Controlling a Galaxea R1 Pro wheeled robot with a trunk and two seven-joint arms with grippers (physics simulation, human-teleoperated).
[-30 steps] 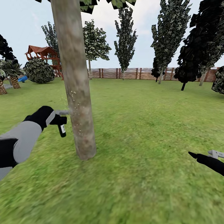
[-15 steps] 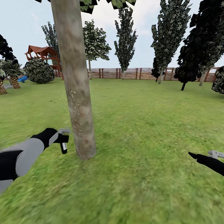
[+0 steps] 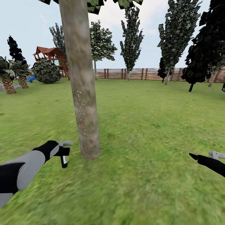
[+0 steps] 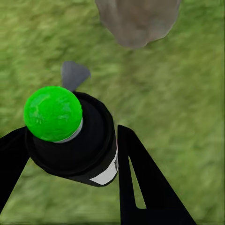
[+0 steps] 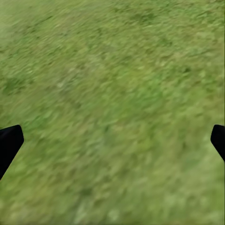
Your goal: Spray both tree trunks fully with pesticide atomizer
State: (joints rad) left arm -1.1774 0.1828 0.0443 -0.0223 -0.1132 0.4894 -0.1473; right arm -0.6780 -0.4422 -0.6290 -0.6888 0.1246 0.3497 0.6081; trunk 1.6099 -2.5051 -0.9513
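Note:
A thick grey-brown tree trunk (image 3: 82,93) rises close ahead on the lawn, with pale specks on its bark around mid height. My left gripper (image 3: 64,153) is low beside the left of the trunk's base, shut on the pesticide atomizer (image 3: 64,160), a small black bottle with a white label. In the left wrist view the atomizer (image 4: 84,150) has a green ball top and a grey nozzle, sits between the black fingers (image 4: 140,183), and faces the trunk's base (image 4: 138,21). My right gripper (image 3: 195,155) hovers over grass at the far right, open (image 5: 112,140) and empty.
A brown slat fence (image 3: 140,73) closes the far side of the lawn. Dark conifers (image 3: 200,56) stand at the right. At the back left are a red play structure (image 3: 51,56), a round shrub (image 3: 46,71) and short palms (image 3: 7,82). Open grass spreads right of the trunk.
My left arm has dropped with the atomizer from mid-trunk height to near the trunk's base. The head view has shifted a little, sliding the scene rightward. The right gripper kept still.

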